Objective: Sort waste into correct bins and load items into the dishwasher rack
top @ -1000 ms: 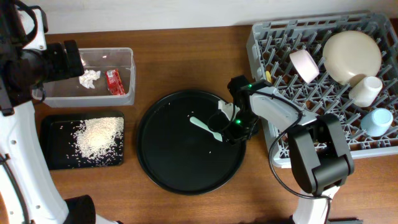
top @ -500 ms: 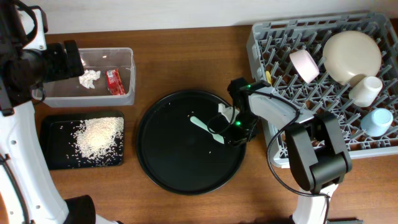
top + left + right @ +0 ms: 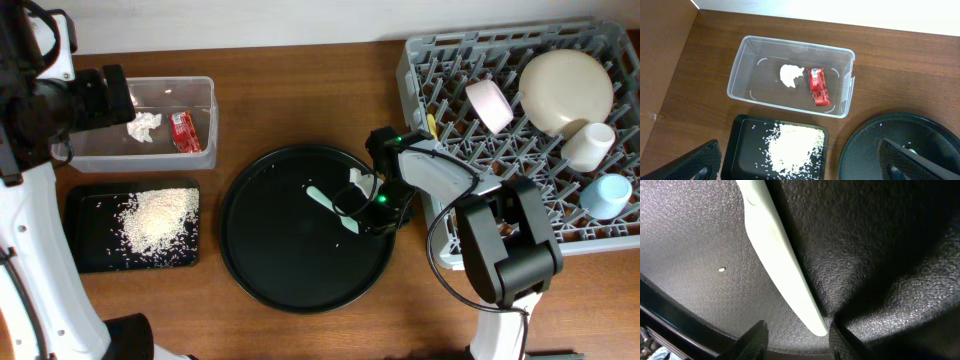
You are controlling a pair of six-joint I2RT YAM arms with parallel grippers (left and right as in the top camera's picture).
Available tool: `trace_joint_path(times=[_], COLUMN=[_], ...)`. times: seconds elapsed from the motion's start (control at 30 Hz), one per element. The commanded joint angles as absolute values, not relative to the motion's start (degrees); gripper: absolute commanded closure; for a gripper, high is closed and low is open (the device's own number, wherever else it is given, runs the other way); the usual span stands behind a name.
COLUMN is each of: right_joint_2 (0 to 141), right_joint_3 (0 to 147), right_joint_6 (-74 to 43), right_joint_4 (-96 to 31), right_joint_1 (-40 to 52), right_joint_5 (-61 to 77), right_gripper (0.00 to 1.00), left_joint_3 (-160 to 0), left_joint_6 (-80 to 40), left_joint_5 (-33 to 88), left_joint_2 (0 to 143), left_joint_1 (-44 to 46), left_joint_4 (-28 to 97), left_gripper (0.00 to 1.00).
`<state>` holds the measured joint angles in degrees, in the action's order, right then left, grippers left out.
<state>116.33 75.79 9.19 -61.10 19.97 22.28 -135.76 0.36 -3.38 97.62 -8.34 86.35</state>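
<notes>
The mint-green knife [image 3: 330, 207] lies on the large round black tray [image 3: 270, 260]. My right gripper [image 3: 366, 205] is open and down on that tray, its fingers [image 3: 797, 335] on either side of the knife's blade tip [image 3: 780, 255]. My left gripper [image 3: 800, 165] is open and empty, high above the bins. The clear tub [image 3: 205, 110] holds the paper wad [image 3: 791, 75] and red wrapper [image 3: 819, 87]. The shallow black tray [image 3: 80, 250] holds the rice [image 3: 792, 150]. The grey rack [image 3: 420, 70] holds the cream plate [image 3: 566, 90], pink-rimmed bowl [image 3: 490, 105], white cup [image 3: 588, 145], light-blue cup [image 3: 606, 194] and yellow spoon [image 3: 432, 122].
A few stray grains lie on the round tray near the knife. The rack's left edge stands close to my right arm. Bare wooden table lies between the tub and the rack.
My right gripper has edged a little down and in around the knife's blade tip, and the knife has shifted slightly. The left arm has not moved.
</notes>
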Motion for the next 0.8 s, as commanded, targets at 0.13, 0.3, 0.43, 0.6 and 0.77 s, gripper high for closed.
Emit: trace_joint_path(times=[0.13, 0.3, 0.43, 0.6, 0.77], right_joint_2=[117.25, 114.98, 115.00, 115.00, 115.11], right_joint_3=[87.35, 94.50, 93.10, 88.49, 82.52], right_joint_6=[40.18, 25.80, 12.97, 10.15, 6.76], right_joint_4=[-84.33, -83.02, -79.22, -76.62, -69.82], right_joint_1=[20.62, 21.56, 22.22, 27.59, 37.67], right_joint_5=[53.58, 37.52, 23.05, 15.03, 1.34], right_gripper=[0.92, 0.84, 0.74, 0.60, 0.46], left_joint_3=[-136.22, -136.22, -136.22, -136.22, -136.22], left_joint_6=[-0.03, -0.03, -0.03, -0.03, -0.03], left_joint_5=[-3.20, -3.20, -3.20, -3.20, -3.20], left_joint_2=[97.27, 97.27, 97.27, 97.27, 97.27], left_joint_1=[-8.69, -8.69, -8.69, -8.69, -8.69], left_joint_4=[86.21, 86.21, 86.21, 86.21, 86.21], left_gripper=[0.01, 0.01, 0.01, 0.01, 0.01])
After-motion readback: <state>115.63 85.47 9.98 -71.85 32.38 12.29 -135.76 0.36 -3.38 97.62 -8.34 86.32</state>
